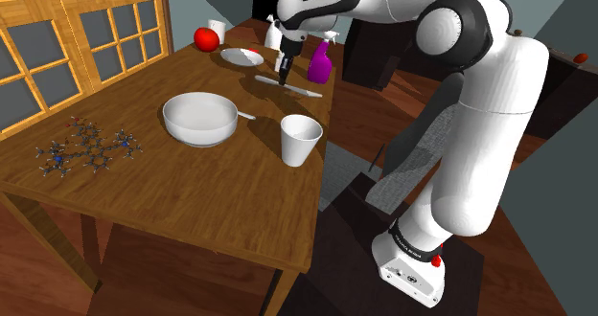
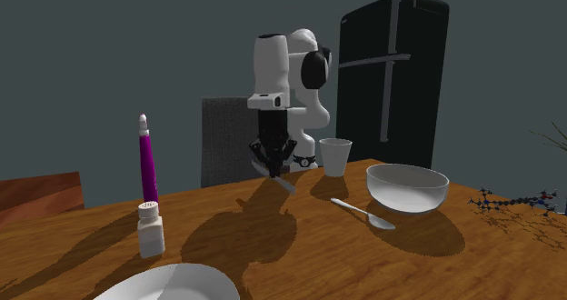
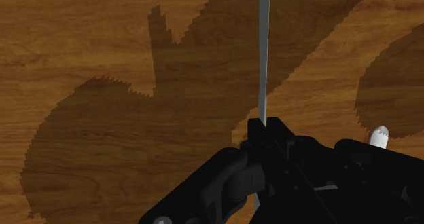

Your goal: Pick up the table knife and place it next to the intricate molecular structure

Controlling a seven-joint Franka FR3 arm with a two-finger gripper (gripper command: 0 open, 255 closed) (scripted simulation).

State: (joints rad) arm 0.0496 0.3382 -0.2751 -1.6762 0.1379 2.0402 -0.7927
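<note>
brown wood-grain rectangular table (image 1: 220, 185), hard-edged shadows across its top. light-wood framed, glass-paned doors (image 1: 86, 36) stand just beside it. plain grey-blue wall (image 1: 201, 3). reddish-brown wooden floor (image 1: 379, 108). tall black 2-door refrigerator (image 2: 392, 71) near a grey chair back (image 2: 225, 148).

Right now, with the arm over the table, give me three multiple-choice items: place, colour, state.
1. Shoulder view: the dark spiky molecular model lies where from the round white bowl? A left; B right; C inside.
2. The tall spray bottle is: A green; B purple; C yellow.
3. The black two-finger gripper is: A open; B shut empty; C shut on the slim silver table knife.
Key: 1 A, left of the bowl; 2 B, purple body; 3 C, wrist view shows fingers clasping the blade.
</note>
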